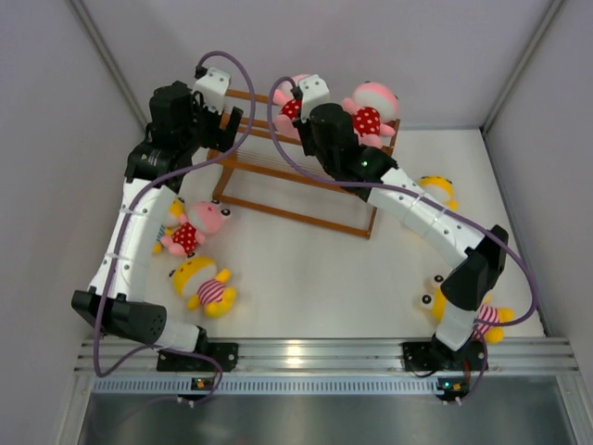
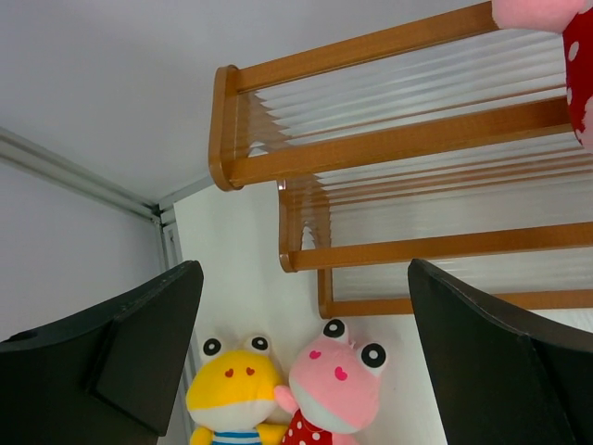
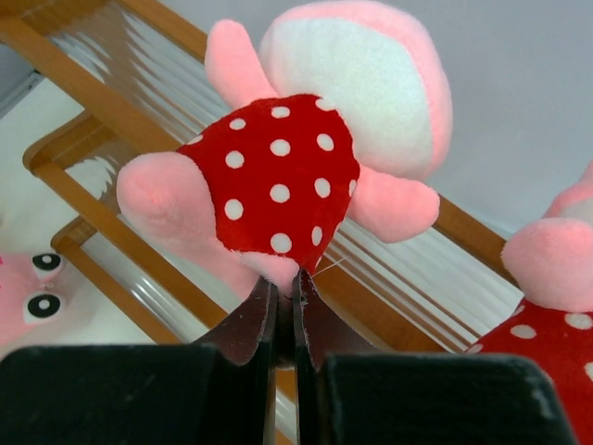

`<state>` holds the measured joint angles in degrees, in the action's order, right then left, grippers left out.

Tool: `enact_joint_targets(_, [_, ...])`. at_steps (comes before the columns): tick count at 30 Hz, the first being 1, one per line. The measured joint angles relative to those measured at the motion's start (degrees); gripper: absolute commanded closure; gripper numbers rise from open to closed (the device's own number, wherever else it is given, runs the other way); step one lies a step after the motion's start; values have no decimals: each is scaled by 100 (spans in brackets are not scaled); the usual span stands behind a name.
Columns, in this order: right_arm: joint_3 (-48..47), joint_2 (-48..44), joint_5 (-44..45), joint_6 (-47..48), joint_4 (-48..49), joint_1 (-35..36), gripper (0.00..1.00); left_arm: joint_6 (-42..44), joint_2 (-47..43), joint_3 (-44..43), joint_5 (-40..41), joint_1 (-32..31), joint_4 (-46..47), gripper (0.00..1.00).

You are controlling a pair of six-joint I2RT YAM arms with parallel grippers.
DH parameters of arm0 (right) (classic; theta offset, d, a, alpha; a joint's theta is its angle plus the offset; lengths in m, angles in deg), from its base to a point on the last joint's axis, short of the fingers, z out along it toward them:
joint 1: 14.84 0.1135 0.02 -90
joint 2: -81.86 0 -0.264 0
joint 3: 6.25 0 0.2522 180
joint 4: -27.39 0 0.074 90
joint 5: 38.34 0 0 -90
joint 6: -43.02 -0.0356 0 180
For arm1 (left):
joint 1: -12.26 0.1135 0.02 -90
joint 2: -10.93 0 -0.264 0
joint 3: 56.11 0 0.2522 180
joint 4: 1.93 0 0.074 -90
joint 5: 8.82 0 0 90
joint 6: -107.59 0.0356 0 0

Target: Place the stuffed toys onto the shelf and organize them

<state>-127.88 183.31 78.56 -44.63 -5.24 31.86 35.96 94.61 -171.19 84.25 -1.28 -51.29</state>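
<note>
Right wrist view: the right claw [image 3: 285, 278] is closed, its two dark fingers pressed flat together. Their tips touch the lower edge of a pink stuffed toy [image 3: 278, 176] in a red outfit with white dots. Whether any fabric is pinched between them cannot be told. This toy is at the top tier of the orange-brown wooden shelf [image 3: 111, 125]. A second pink toy [image 3: 547, 260] in the same outfit is near it, at the right edge of the view.

Left wrist view: the left claw [image 2: 306, 269] is spread wide, holding nothing and touching nothing. Beyond its fingers a yellow toy [image 2: 236, 380] in blue and white stripes and a third pink toy [image 2: 338, 385] sit touching each other on the white table [image 1: 324, 278], near the shelf's end.

Top external view: the left arm is at the shelf's left end and the right arm over its top. A striped yellow toy [image 1: 206, 286] in red and white lies beside the left arm. Another yellow toy [image 1: 440, 190] lies just past the shelf's right end.
</note>
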Motion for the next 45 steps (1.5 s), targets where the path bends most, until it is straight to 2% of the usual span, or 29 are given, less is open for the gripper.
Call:
enact_joint_targets(7, [210,0,-315,-72,0,-162,98,-2,-245,103,-17,142,4,2])
enact_joint_targets(8, [210,0,-361,-72,0,-186,95,-2,-247,111,-20,160,4,2])
enact_joint_targets(12, [210,0,-461,-118,7,-227,73,-20,-247,133,-42,225,0,2])
enact_joint_targets(26, [214,-98,-879,9,42,-232,40,-70,-291,142,-76,490,-138,2])
enact_joint_targets(33, [302,-531,-1209,251,90,-232,34,-63,-501,688,-348,1056,-358,5])
enact_joint_targets(39, [516,-990,-1467,398,212,-227,34,170,-531,1871,-520,1888,-501,24])
enact_joint_targets(42, [669,-1235,-1565,448,271,-225,34,369,-345,2284,-708,2116,-649,24])
enact_joint_targets(45, [793,-1447,-1711,479,299,-221,34,483,31,2312,-1067,2312,-634,24])
